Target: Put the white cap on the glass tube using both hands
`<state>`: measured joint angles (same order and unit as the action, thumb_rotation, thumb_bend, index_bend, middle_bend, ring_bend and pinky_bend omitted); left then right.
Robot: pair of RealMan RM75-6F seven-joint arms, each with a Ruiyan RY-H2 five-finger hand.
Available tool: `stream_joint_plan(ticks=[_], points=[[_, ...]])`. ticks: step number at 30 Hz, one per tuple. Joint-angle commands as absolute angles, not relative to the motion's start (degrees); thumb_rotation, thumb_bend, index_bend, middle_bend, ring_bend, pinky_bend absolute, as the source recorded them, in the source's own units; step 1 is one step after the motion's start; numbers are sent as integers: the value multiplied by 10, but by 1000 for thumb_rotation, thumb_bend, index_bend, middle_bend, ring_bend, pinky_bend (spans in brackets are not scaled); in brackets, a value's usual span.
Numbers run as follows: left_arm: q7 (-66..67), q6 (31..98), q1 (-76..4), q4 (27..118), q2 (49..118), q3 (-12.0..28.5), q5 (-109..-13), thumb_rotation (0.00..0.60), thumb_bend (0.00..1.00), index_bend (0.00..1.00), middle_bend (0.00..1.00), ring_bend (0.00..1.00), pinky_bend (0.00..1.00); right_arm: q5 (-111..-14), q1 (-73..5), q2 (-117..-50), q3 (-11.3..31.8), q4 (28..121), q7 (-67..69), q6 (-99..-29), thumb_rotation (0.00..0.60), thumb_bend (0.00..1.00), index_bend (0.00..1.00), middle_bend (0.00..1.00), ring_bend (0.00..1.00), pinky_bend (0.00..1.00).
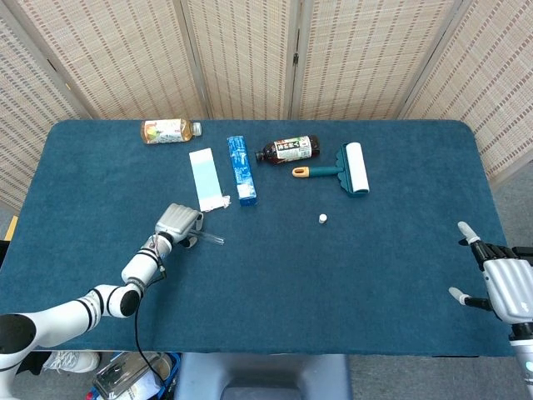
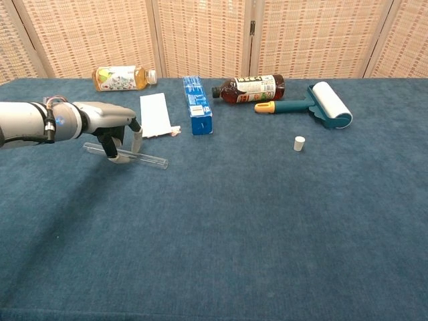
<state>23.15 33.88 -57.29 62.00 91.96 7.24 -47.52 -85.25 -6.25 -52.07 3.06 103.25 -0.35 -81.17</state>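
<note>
The glass tube (image 2: 150,160) lies flat on the blue table, and only its right end (image 1: 212,238) shows in the head view. My left hand (image 2: 115,128) hangs over the tube's middle with its fingers curled down on either side; I cannot see it lifting the tube. In the head view the left hand (image 1: 179,222) covers most of the tube. The small white cap (image 1: 322,218) stands alone right of centre, also in the chest view as the cap (image 2: 299,142). My right hand (image 1: 506,285) hovers at the table's right front edge with its fingers spread, holding nothing, far from the cap.
Along the back lie a tea bottle (image 1: 169,131), a white and blue packet (image 1: 206,179), a blue box (image 1: 241,169), a dark bottle (image 1: 287,150) and a teal lint roller (image 1: 348,169). Bare blue cloth (image 1: 333,292) fills the front half.
</note>
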Motion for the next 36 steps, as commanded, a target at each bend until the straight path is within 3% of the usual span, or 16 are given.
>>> stream_joint_plan(ticks=[1,14,21,26,30,33,36], points=[[231,340,-573,620,920,71,-473,600,324,473,1000,1000,1000,-853,-62,-521,31,1032,-3,-813,600,0,0,282,316,308],[197,366,-557,631,915,74,-492,600,345,619,1000,1000,1000,-851,-62,-519,35,1032,-4,-815,600,0,0,296,327,313],[162,413,-523,703,862,87,-507,600,361,634,1000,1000,1000,-845,-85,-518,53,1033,-12,-798,600,79,0,370,433,447],[150,451,-495,772,811,91,-507,600,364,638,1000,1000,1000,-836,-124,-525,75,1032,-36,-763,600,94,50,509,626,713],[142,482,-471,834,772,92,-509,600,366,640,1000,1000,1000,-812,-176,-540,101,1021,-51,-705,600,96,162,715,842,956],[140,500,-457,872,750,90,-515,600,366,640,1000,1000,1000,-782,-215,-556,116,1007,-57,-653,600,97,246,864,965,1000],[140,518,-441,913,726,84,-525,600,365,640,1000,1000,1000,-739,-263,-584,131,982,-78,-592,600,97,310,963,1000,1000]])
